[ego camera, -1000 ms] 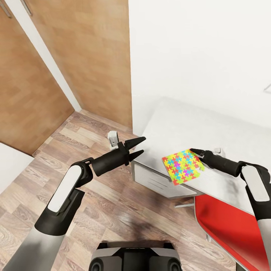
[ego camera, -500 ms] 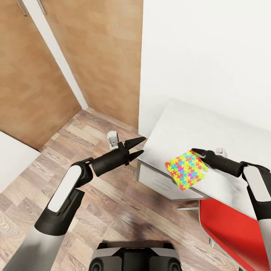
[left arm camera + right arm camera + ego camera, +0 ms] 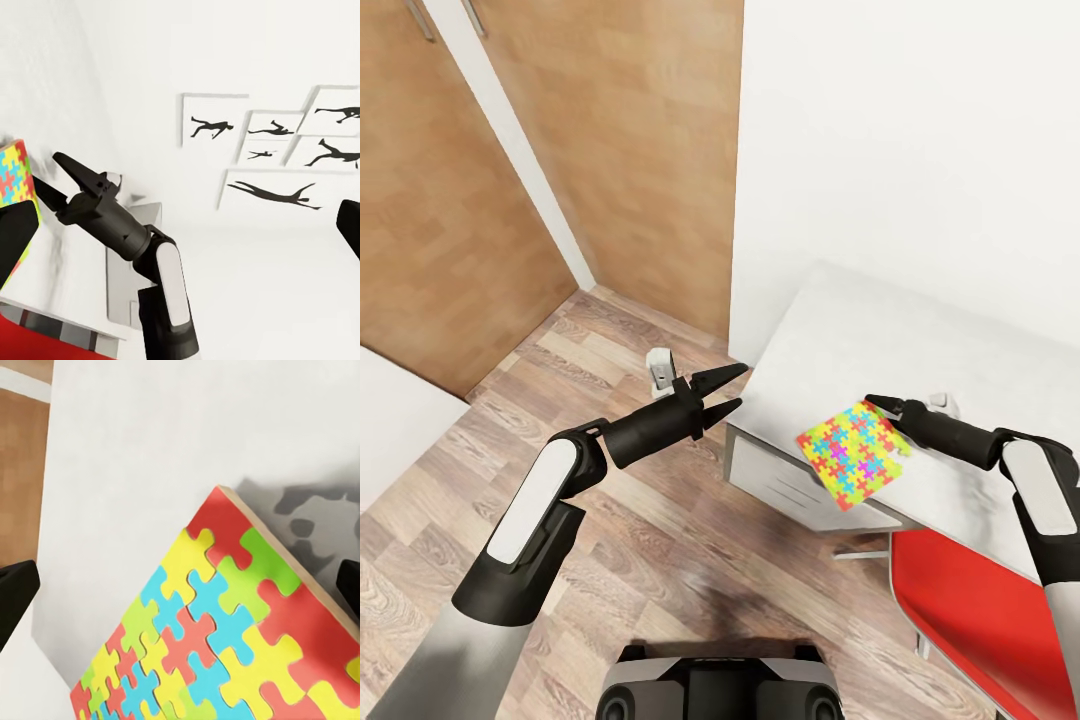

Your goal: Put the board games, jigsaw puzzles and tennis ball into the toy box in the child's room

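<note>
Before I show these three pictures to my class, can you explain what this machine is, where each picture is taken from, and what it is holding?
It is a simulated wheeled robot with two arms, each ending in a two-fingered gripper.

The large picture comes from a camera on its head, looking down over both arms. The left gripper is open and holds nothing, out over the wood floor. The right gripper is open at a jigsaw puzzle, a thin colourful square tilted above the light-grey table. A red seat sits beside the table.

The other two pictures come from cameras near each gripper. The left one looks across at the right arm and at wall prints of black silhouettes. The right one looks down on the puzzle's pieces.
</note>
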You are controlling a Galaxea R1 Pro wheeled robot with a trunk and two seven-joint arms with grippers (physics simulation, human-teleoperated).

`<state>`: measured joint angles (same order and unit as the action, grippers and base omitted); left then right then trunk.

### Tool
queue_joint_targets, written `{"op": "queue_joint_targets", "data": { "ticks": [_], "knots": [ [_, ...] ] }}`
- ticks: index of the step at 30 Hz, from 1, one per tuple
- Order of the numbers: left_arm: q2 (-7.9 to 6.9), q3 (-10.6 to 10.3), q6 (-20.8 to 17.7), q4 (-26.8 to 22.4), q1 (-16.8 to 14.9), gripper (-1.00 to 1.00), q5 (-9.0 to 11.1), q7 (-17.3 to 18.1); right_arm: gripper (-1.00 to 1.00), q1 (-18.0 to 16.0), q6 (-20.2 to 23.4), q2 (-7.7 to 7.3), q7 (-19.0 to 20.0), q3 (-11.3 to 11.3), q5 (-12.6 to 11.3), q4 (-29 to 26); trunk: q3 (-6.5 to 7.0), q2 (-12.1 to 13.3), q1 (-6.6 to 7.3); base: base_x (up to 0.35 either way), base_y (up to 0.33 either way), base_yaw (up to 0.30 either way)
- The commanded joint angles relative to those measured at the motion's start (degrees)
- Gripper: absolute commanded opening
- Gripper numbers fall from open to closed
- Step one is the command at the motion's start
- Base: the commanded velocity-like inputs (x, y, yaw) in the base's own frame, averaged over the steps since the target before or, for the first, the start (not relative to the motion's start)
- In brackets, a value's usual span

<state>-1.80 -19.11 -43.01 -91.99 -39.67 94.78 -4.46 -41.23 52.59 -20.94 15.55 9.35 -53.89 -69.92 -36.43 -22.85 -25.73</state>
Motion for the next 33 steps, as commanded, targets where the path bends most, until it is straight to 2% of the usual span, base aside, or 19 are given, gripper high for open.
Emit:
{"op": "queue_joint_targets", "data": {
  "ticks": [1,33],
  "knots": [
    [-0.03,-0.05,-0.06,-0.03,-0.05,1.00,0.58,-0.46,1.00,0.01,0.14,0.02,0.45,-0.19,1.50,1.24,-0.08,-0.07,-0.05,0.000,0.000,0.004],
    [0.04,0.04,0.47,0.06,0.56,1.00,0.56,-0.44,1.00,0.01,0.14,-0.06,0.45,-0.12,1.50,1.25,-0.08,-0.07,-0.05,-0.039,0.000,0.000]
  ]
}}
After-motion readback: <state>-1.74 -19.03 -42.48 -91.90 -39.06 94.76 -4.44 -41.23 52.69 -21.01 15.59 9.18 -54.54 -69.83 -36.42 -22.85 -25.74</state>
